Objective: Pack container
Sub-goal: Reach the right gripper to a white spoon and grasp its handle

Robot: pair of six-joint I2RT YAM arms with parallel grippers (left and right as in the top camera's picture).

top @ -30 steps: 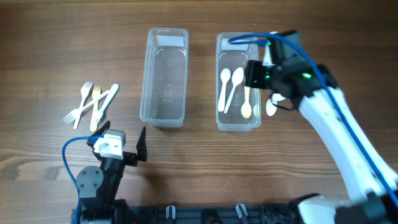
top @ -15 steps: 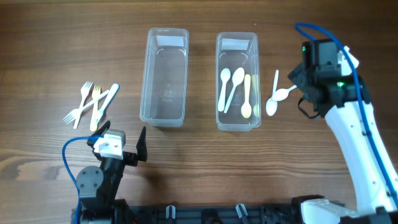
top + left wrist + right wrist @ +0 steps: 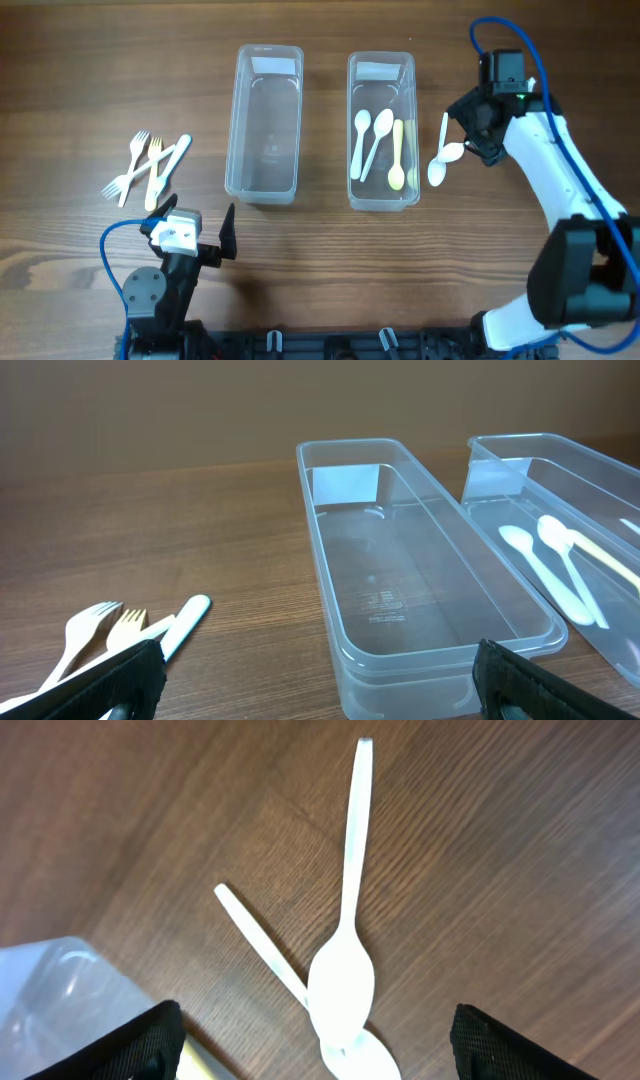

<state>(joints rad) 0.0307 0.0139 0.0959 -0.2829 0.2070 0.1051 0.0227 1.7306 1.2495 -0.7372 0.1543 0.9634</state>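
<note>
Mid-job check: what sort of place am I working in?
Probably a lab tabletop rig, not a kitchen: bare wood-grain table, an empty clear container beside a spoon-filled container, loose plastic forks.

A robotics lab bench here: wood-grain table, blue cable looping, black mounting rail along its edge.

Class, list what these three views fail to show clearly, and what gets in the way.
Right wrist view: the bowl of the lower white plastic spoon, covered by the upper white spoon and cut by the bottom edge.
Left wrist view: the white and tan plastic forks, partly behind a finger of the left hand.
Left wrist view: the clear plastic container holding spoons, cut by the right edge.
</note>
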